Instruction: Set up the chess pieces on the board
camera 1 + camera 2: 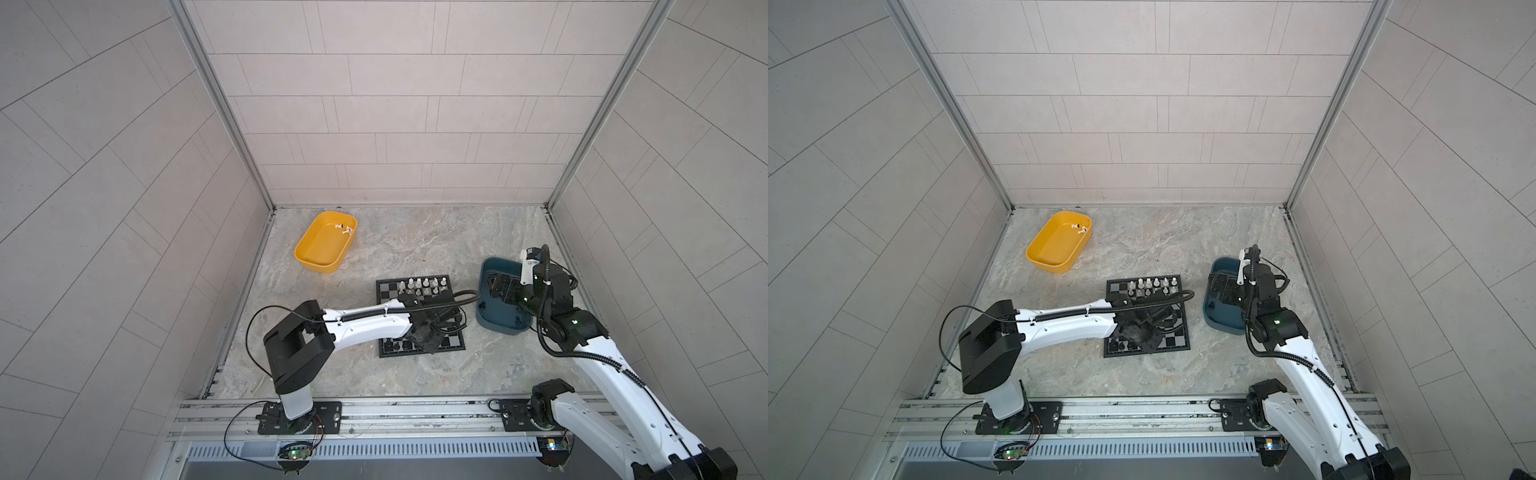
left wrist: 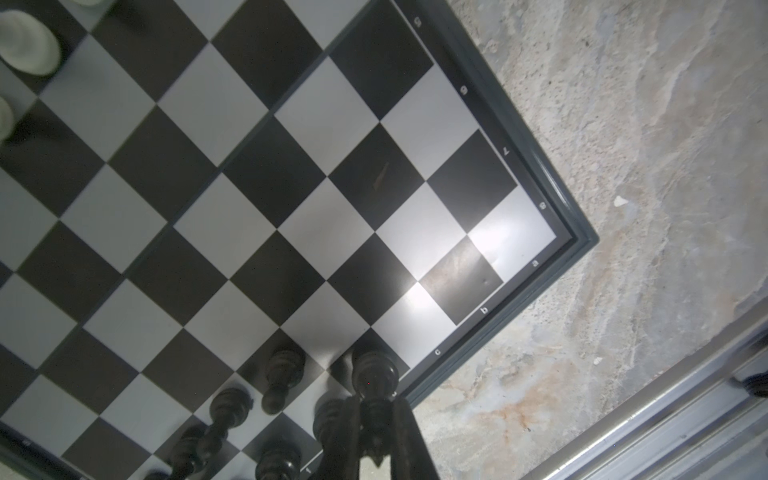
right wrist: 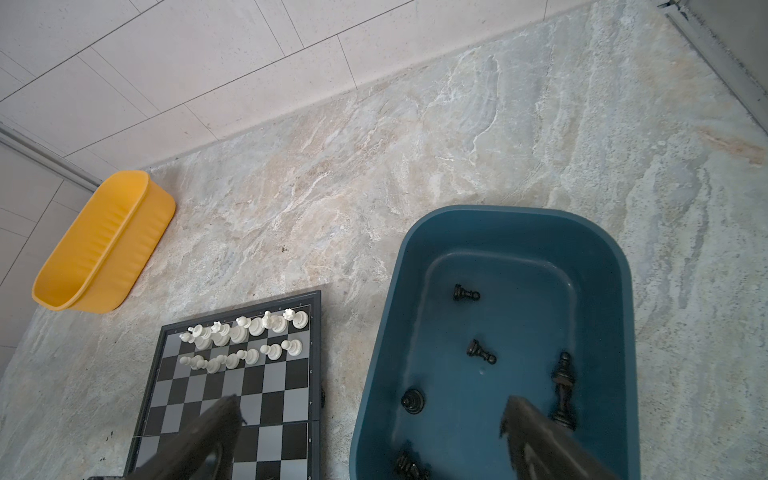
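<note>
Found left gripper (image 2: 376, 419) clamped on a black piece (image 2: 374, 370) at the board's (image 2: 224, 224) edge row, beside other black pieces (image 2: 282, 374). Noted right gripper (image 3: 370, 405) spread wide over the teal tray (image 3: 519, 214).

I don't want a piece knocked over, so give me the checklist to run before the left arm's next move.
1. left gripper shut on held black piece: ok.
2. Held piece's base seated on the board: cannot tell.
3. right gripper open over teal tray: ok.
4. Teal tray emptied: not ok, loose black pieces lie inside.
5. yellow tray emptied: not ok, white pieces inside.
</note>
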